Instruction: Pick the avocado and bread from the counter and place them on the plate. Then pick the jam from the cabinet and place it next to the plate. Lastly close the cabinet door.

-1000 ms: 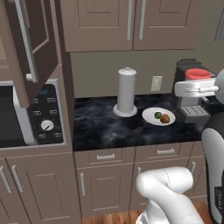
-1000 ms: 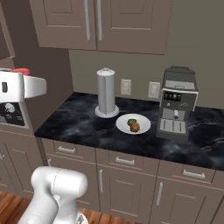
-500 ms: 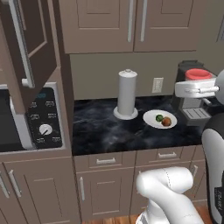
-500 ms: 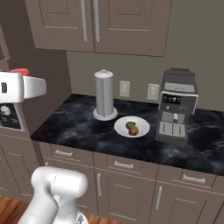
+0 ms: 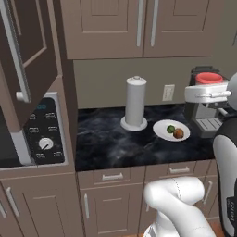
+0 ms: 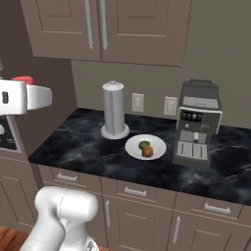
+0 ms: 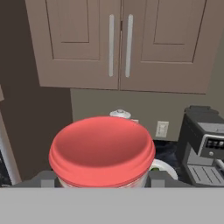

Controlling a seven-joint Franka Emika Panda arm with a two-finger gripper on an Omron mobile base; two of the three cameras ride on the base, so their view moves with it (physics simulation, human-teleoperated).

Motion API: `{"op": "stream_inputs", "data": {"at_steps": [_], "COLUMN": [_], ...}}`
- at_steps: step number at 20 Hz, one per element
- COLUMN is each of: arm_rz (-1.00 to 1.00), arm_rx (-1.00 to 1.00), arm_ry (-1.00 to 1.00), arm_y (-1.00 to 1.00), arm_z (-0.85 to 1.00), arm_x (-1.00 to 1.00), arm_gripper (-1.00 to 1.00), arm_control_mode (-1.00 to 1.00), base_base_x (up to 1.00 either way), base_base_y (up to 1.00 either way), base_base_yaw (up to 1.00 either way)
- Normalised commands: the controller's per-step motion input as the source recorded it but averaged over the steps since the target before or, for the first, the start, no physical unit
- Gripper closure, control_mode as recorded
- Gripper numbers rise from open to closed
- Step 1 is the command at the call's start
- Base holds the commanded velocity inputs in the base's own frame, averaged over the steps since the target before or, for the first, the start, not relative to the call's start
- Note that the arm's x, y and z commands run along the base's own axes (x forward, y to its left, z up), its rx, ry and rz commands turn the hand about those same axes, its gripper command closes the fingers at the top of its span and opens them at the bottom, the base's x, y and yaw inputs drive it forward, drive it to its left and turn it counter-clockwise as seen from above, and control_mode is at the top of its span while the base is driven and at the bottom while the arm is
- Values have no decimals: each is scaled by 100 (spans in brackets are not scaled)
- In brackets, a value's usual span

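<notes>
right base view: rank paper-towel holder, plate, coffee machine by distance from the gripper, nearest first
1. Paper-towel holder, back of the counter, closest to the gripper holding the jam at far left.
2. Plate, right of the holder, mid-counter.
3. Coffee machine, far right.

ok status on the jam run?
Gripper shut on the jam, held high off the counter. Avocado and bread on the plate. Cabinet door open. Paper-towel holder beside the plate.
</notes>
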Motion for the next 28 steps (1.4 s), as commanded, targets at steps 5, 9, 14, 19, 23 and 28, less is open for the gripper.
{"op": "stream_inputs", "data": {"at_steps": [5,9,14,19,23,28], "arm_rz": [0,0,0,0,0,0], "arm_rx": [0,0,1,3,0,-1], "arm_ry": [0,0,4,4,14,26], "arm_y": [0,0,-18,-24,0,0], "arm_z": [0,0,-22,-59,-37,-28], "arm_x": [0,0,3,8,40,56], "arm_gripper": [100,100,100,100,100,100], "arm_control_mode": [100,100,-100,-100,-100,-100], "base_base_x": [35,40,4,0,0,0], "base_base_y": [-13,-10,-3,0,0,0], "base_base_yaw": [0,0,0,0,0,0]}}
